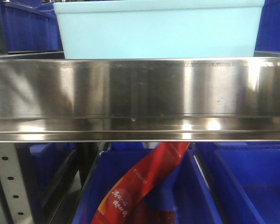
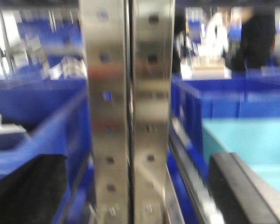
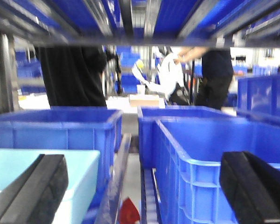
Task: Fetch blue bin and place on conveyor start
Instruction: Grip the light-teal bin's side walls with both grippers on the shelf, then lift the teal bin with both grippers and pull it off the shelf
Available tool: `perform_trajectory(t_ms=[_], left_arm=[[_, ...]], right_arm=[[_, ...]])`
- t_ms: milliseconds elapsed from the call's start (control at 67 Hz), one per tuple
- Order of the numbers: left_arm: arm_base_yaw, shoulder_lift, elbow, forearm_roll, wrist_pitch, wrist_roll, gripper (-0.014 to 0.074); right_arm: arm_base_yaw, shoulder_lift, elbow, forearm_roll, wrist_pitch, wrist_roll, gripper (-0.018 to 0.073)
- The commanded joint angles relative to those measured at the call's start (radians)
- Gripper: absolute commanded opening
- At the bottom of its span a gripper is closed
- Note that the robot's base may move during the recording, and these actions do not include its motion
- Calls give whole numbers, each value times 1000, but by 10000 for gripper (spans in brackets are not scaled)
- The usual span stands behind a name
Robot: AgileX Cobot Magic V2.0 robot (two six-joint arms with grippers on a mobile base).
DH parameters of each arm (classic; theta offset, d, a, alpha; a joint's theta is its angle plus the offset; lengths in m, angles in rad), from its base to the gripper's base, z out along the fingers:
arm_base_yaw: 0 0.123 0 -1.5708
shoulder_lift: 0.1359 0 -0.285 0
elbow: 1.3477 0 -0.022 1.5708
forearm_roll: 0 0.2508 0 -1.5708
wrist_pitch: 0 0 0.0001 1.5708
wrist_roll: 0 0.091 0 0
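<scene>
Nearest in the front view, a shiny shelf rail (image 1: 140, 93) runs across the frame, with dark blue bins (image 1: 252, 186) and a red packet (image 1: 140, 186) on the level beneath it. Just behind the rail, on the shelf, sits the blue bin (image 1: 158, 30), its long axis running left to right. The rail hides its base and the top edge of the frame cuts off its rim. Both hands are at that level, fingers apart and nothing between them. The bin lies to the right of the left hand (image 2: 135, 163), which faces a steel post (image 2: 126, 116), and to the left of the right hand (image 3: 142, 161), whose left finger crosses the bin's near corner. So the bin sits between the two arms. The right hand looks the nearer, though the left wrist view is too blurred to be sure. The conveyor start is in no view.
</scene>
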Motion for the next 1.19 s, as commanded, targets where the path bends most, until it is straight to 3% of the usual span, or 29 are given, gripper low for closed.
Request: perform_trajectory(t_ms=[0, 75, 179, 269, 373, 537, 642, 866, 1060, 1179], left_arm=[[-76, 80, -71, -29, 63, 51, 550], [-202, 141, -117, -43, 72, 118, 549], [-382, 251, -191, -38, 81, 120, 549], [-526, 391, -265, -40, 81, 118, 549], [-600, 554, -377, -48, 79, 63, 549], [-592, 815, -634, -48, 184, -36, 549], [-551, 973, -817, -46, 325, -127, 549], [-463, 1213, -1123, -15, 624, -227, 549], [-448, 1319, -1214, 125, 705, -284, 549], [-438, 1353, -1221, 146, 699, -291, 549]], right_arm=[[0, 63, -34, -10, -27, 0, 560], [1, 129, -80, -10, 15, 0, 560], [14, 235, -158, -10, 94, 0, 560], [71, 329, -231, -10, 150, -6, 560], [141, 446, -327, -10, 218, -10, 560], [196, 643, -549, -10, 418, -10, 560], [196, 772, -710, -10, 571, -10, 560], [196, 1046, -1064, -3, 838, -10, 560], [196, 1218, -1204, 57, 892, -10, 560], [196, 1295, -1225, 59, 890, -10, 560]])
